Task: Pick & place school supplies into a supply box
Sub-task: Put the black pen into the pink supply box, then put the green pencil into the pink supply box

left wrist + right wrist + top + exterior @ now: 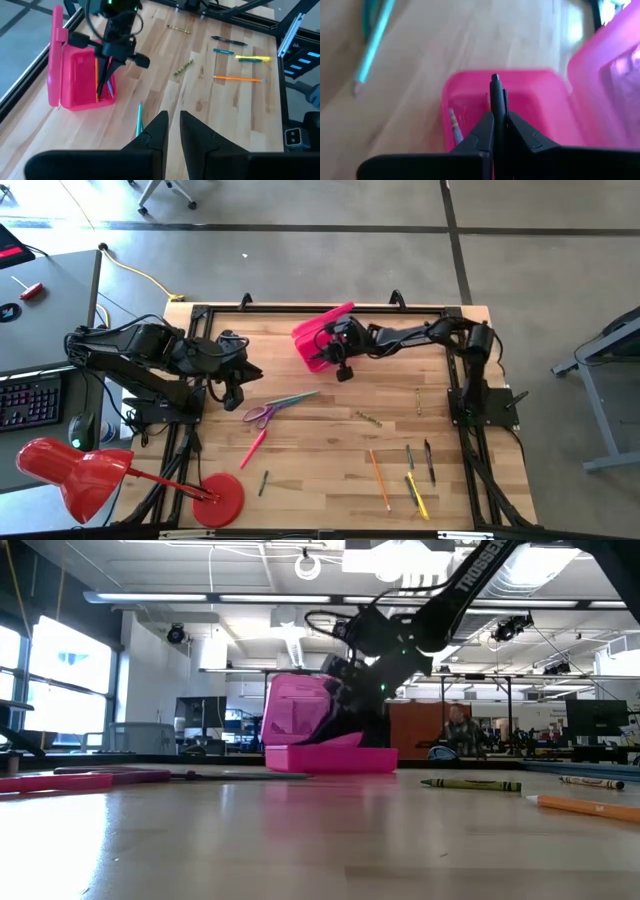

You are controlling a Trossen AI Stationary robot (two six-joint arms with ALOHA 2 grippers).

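The pink supply box [318, 345] stands at the table's far middle with its lid [56, 50] up. An orange pencil [96, 75] lies inside it. My right gripper [499, 117] reaches over the box from the right, shut on a black pen [495, 95]. My left gripper [172, 120] hangs well above the table's left part, its fingers a narrow gap apart with nothing between them. Purple-handled scissors [260, 414], a teal pencil [296, 398] and a pink pen [253, 448] lie flat mid-table. Other pens and pencils [415, 475] lie near right. My right gripper pinches the black pen's shaft [496, 107] between its two fingers. The pen runs along the fingers and sticks out past their tips. The fingers slant down at the box from the table's right. The pen's free end [101, 90] points into the open box; whether it touches the bottom I cannot tell.
A red desk lamp [80, 475] with its round base [218, 498] stands at the near left corner. A green crayon [367, 418] lies mid-table. Black frame rails [300, 310] run along the table's far and side edges. Bare wood shows between the box and the scissors.
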